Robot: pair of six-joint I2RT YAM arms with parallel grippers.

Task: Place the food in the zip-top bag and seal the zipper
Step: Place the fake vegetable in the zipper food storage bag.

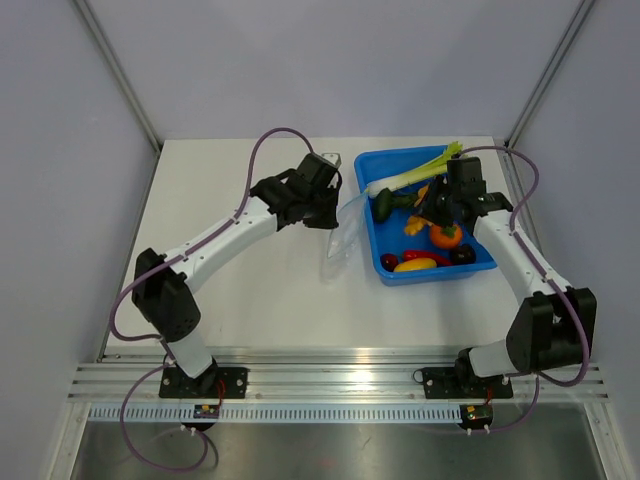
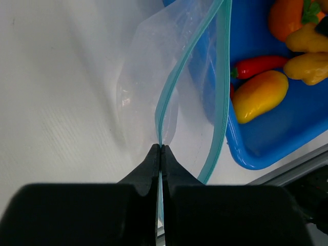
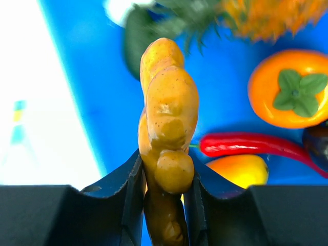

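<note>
Food lump [image 3: 166,107], orange, long axis straight ahead of right pincer [image 3: 164,169], clamped on it above blue tray [image 3: 77,102]. Left pincer [image 2: 161,149] pinching zipper [image 2: 171,82]; zip-top bag [image 2: 141,77] ahead, white worktop [image 2: 56,102] below.

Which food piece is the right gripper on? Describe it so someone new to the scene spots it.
Find the blue tray on the right side of the table; the right gripper hangs over it, shut on a yellow-orange piece. Unlike the smooth yellow piece, red chili and round orange fruit in the tray, it is lumpy and knobbly, and the only one gripped.
</note>
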